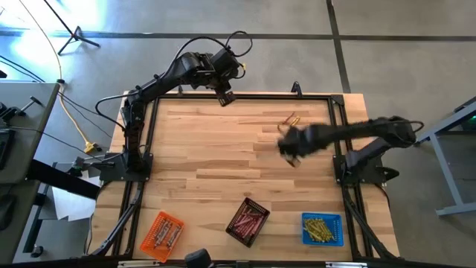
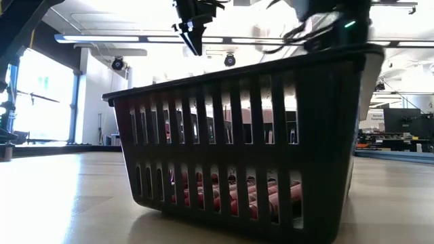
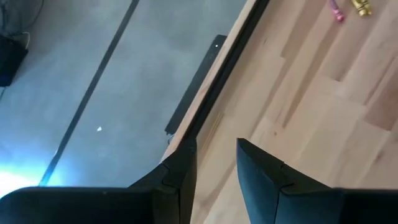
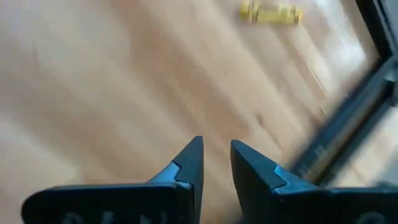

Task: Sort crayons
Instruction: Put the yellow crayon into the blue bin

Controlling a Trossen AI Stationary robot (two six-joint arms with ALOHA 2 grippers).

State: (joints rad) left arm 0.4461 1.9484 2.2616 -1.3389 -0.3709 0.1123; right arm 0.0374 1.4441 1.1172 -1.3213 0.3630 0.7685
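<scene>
Two loose crayons, one yellow and one pink (image 1: 290, 119), lie flat on the wooden table (image 1: 223, 149) toward its far right. My right gripper (image 1: 291, 151) hovers just near of them, blurred, open and holding nothing; its wrist view shows the yellow crayon (image 4: 272, 14) ahead of the fingers. My left gripper (image 1: 223, 97) hangs open over the table's far edge. Its wrist view shows the pink crayon (image 3: 336, 11) and the yellow one (image 3: 360, 7) far off.
Three trays stand along the near edge: orange (image 1: 162, 234), black (image 1: 248, 221) with red crayons, and blue (image 1: 322, 228) with yellow ones. The black tray (image 2: 271, 135) fills the low view. A dark frame (image 1: 338, 119) borders the table.
</scene>
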